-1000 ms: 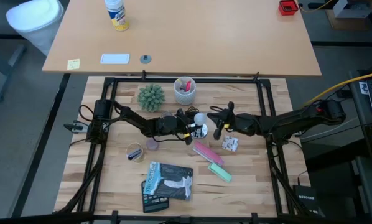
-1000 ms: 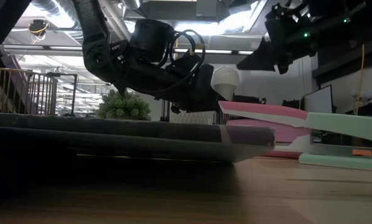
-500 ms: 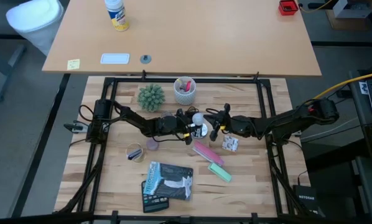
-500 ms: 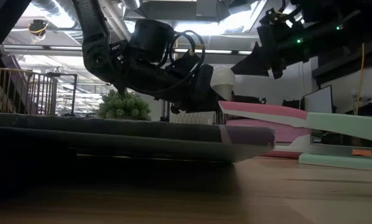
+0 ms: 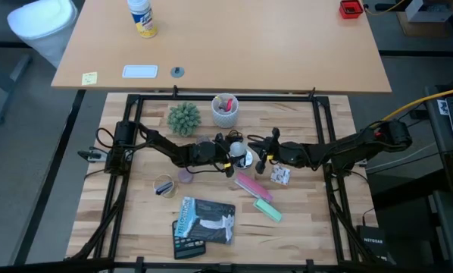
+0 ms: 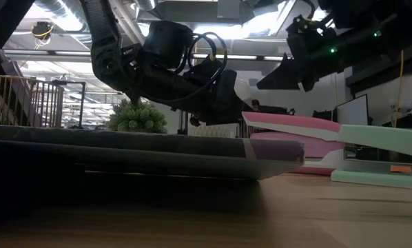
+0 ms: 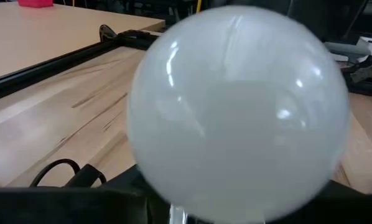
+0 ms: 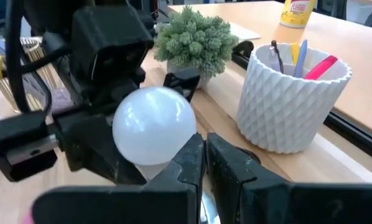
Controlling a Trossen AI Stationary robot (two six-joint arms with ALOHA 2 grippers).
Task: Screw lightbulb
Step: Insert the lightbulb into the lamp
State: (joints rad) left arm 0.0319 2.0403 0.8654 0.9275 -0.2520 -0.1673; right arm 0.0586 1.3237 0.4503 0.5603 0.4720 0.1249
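- Lightbulb (image 8: 153, 124) sits mid-table between the two arms, just in front of the white pen cup (image 8: 290, 102) and near the small plant (image 8: 196, 38).
- Left gripper (image 5: 230, 158) flanks the bulb; whether it grips, I cannot tell.
- Right gripper (image 8: 204, 158) is closed, its tips beside the bulb.
- Risk: if the left fingers are slack, a nudge from the right could tip the bulb off its seat.

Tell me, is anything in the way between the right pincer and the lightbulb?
No, nothing visible is. The right pincer sits right beside the lightbulb, its fingers pressed together, with no object between them. The left pincer is at the bulb from the other side.
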